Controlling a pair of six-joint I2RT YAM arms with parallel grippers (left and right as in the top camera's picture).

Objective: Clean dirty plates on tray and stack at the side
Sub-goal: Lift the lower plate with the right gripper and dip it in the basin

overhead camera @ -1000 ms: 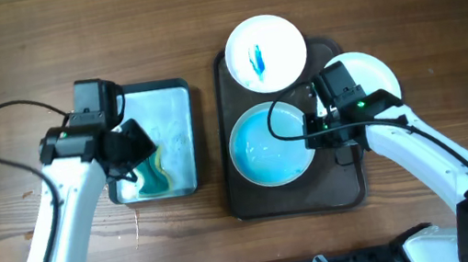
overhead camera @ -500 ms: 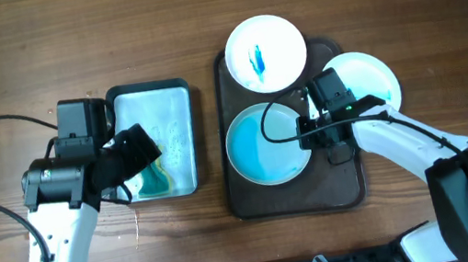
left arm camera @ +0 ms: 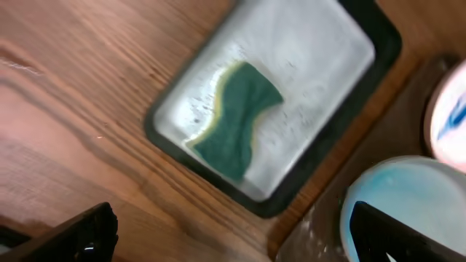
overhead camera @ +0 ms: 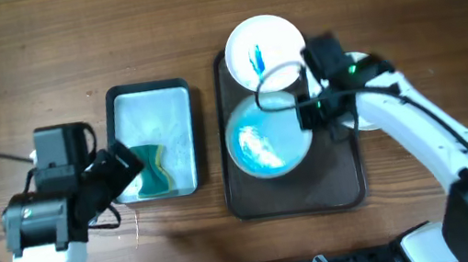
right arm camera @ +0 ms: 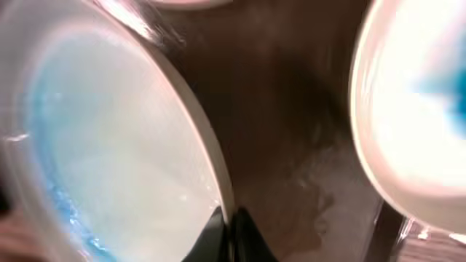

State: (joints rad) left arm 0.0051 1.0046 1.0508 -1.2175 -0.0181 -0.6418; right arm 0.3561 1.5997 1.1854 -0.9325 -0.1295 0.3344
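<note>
Plainly, the left gripper (overhead camera: pixel 121 170) hangs with its fingers spread wide and holds nothing, over the near-left corner of the small tray (overhead camera: pixel 146 86), which sits left of centre on the wooden counter (overhead camera: pixel 18 52). A green sponge (left arm camera: pixel 237 120) lies in that tray's pale, wet bottom, toward its near end, apart from the fingers. Right of it stands the large tray (overhead camera: pixel 294 192), dark and low-rimmed. At its far end rests a smeared plate (overhead camera: pixel 265 49) with a blue streak at its centre, its far rim jutting past the tray's edge. Lifted above the middle of the large tray is a wet blue plate (overhead camera: pixel 266 143), and the right gripper (right arm camera: pixel 227 233) is pinched tight on its right-hand rim. A third plate (overhead camera: pixel 369 120) shows only as a white sliver by the tray's right rim, mostly hidden under the right arm.
</note>
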